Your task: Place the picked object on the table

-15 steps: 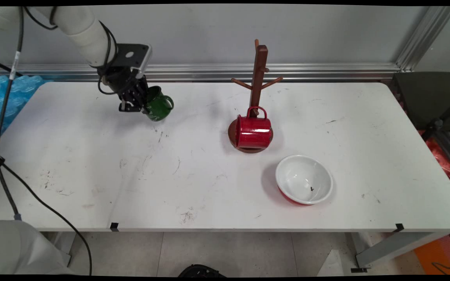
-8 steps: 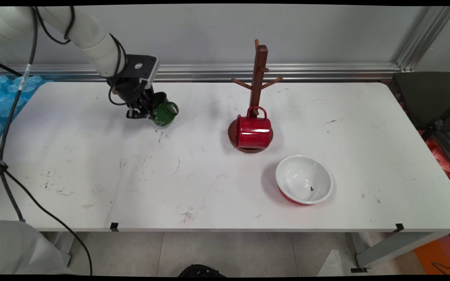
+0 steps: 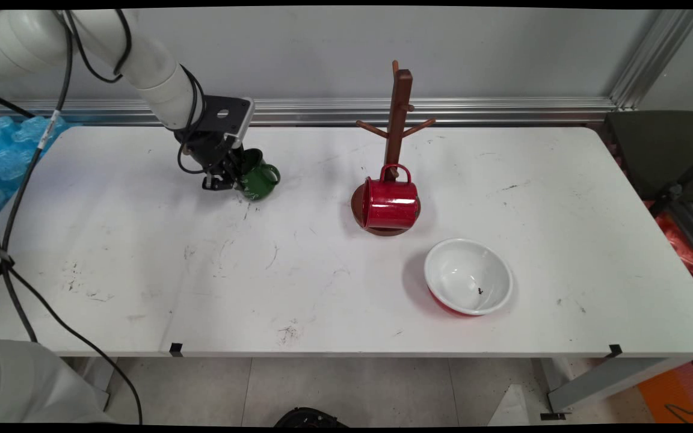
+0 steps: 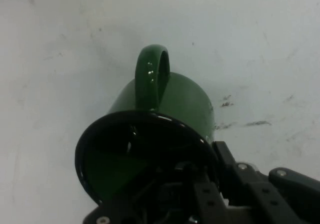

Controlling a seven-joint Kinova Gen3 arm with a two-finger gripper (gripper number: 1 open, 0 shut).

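My gripper (image 3: 235, 175) is shut on the rim of a green enamel mug (image 3: 257, 180) at the back left of the white table (image 3: 322, 282). The mug hangs tilted just above the tabletop, handle pointing right toward the mug tree. In the hand view the green mug (image 4: 165, 103) fills the middle, its black rim toward the camera and its handle up, with my gripper (image 4: 200, 184) clamped on the rim's lower edge. A red mug (image 3: 390, 201) hangs by its handle from a peg of the brown wooden mug tree (image 3: 399, 114).
A bowl (image 3: 468, 275), white inside and red outside, stands right of centre near the front. Blue bubble wrap (image 3: 3, 150) lies off the table's left end. Black cables hang from the arm on the left.
The arm has carried the green mug to the right and lower, closer to the tabletop and the mug tree. The red mug and bowl have not moved.
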